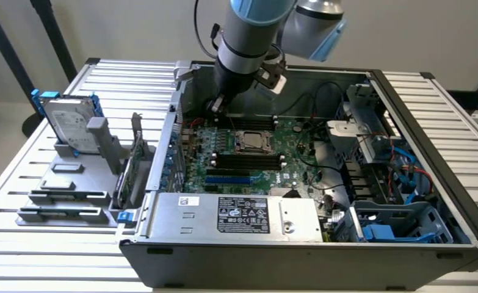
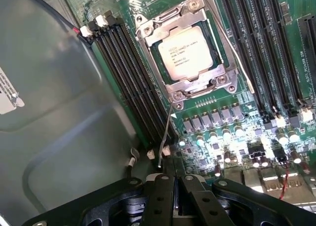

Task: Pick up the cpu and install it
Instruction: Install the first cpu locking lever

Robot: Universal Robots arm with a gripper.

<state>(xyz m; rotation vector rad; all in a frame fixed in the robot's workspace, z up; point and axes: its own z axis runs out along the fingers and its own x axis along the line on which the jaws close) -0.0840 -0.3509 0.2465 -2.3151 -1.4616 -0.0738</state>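
Note:
The cpu, a small square chip with a shiny silver top, lies flat in its socket on the green motherboard, framed by the metal retention bracket. In the exterior view the cpu sits mid-board inside the open computer case. My gripper hangs over the board's far edge, behind the socket and apart from the chip. Its black fingers are shut together with nothing between them. A thin wire lever runs from the socket toward the fingertips.
Black memory slots flank the socket. The power supply lines the case's near side, drive cages and cables fill the exterior view's right. Outside, at the left, a silver hard drive with blue brackets stands above grey holder blocks.

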